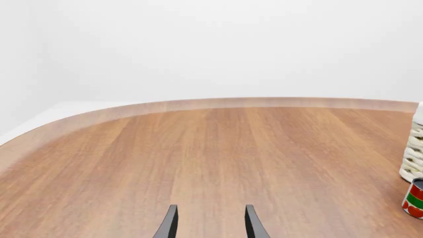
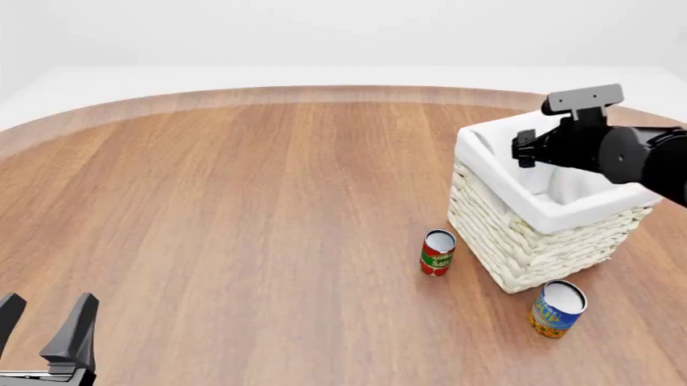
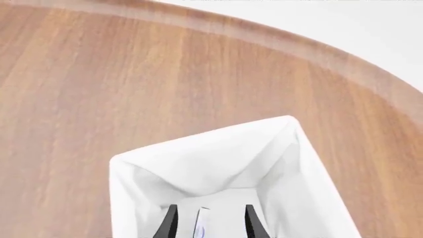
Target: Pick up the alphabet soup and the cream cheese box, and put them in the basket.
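Right claw point(image 3: 208, 223) w/ fingers apart over basket point(image 2: 499, 169); cream cheese box point(image 3: 201, 224) half cut off, between fingers. Left claw point(image 1: 209, 223) apart.

Cream cheese box point(image 3: 201, 224) mostly cut off; right hand point(image 3: 209, 223) over basket point(image 2: 485, 165).

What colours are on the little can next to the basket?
Red and green, with a white top; the front view shows it best.

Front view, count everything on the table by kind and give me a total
Cans: 2, the alphabet soup and a red-and-green can
Baskets: 1, the basket
Boxes: 1, the cream cheese box, seen in the right wrist view inside the basket
Total: 4
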Controlling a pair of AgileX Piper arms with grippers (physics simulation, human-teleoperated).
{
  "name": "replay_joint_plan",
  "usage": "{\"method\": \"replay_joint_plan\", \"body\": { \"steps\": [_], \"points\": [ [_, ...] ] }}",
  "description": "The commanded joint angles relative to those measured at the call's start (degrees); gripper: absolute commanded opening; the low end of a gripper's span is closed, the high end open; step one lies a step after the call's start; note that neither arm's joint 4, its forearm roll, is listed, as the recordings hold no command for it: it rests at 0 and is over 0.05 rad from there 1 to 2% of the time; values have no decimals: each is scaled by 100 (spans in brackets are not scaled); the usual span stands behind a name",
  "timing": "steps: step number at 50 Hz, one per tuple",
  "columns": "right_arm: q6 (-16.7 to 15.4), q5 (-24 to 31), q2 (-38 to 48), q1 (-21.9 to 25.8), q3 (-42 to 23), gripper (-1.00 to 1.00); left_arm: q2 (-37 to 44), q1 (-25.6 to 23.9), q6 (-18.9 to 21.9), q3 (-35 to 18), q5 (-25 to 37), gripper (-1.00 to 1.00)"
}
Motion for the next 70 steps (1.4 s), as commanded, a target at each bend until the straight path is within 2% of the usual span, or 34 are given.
{"method": "replay_joint_plan", "body": {
  "steps": [1, 40, 70],
  "points": [
    [8, 101, -204, 22, 37, 100, 0, 0, 0, 0, 0, 100],
    [89, 912, -2340, 463, 827, 100, 0, 0, 0, 0, 0, 100],
    [-20, 1813, -3994, 668, 1382, 100, 0, 0, 0, 0, 0, 100]
  ]
}}
